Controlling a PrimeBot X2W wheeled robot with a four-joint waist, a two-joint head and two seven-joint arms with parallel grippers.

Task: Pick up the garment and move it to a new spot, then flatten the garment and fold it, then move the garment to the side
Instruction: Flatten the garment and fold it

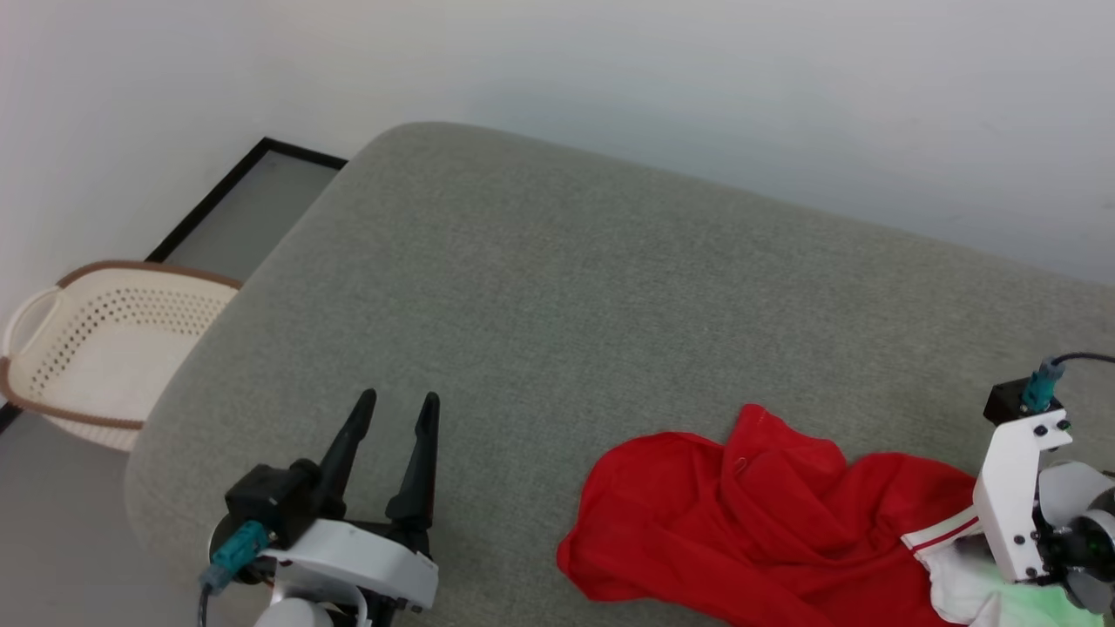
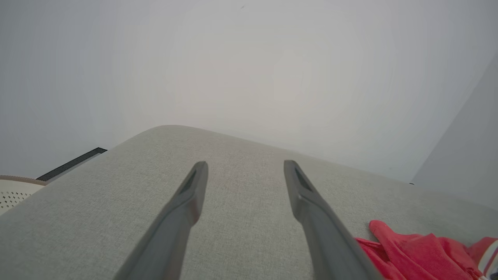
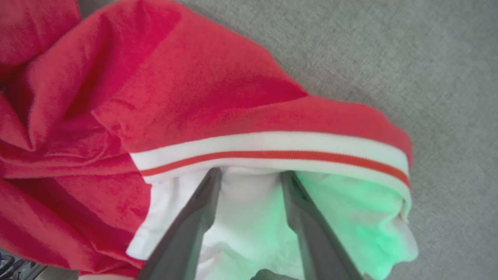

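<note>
While the left gripper (image 1: pixel 401 396) hangs above the near left corner of the grey cushion (image 1: pixel 566 287), its two dark fingers (image 1: pixel 418 461) spread wide with nothing between them, the garment (image 1: pixel 749 514) lies crumpled in a heap at the cushion's near edge, toward the right corner. It is mostly bright red, bunched in deep folds, with a white sleeve (image 3: pixel 249 217) and a red-and-white striped band (image 3: pixel 272 153) showing at its right end. The right gripper (image 3: pixel 251 172) is down over that sleeve, fingers parted, tips just below the striped band with white cloth between them. It has not closed on the fabric, and I cannot tell whether the tips press into it. A green glow tints the white cloth there. Off the cushion's left edge a cream perforated basket (image 1: pixel 104 340) with a brown rim stands on the floor (image 1: pixel 52 540) by the pale wall (image 1: pixel 610 70).
</note>
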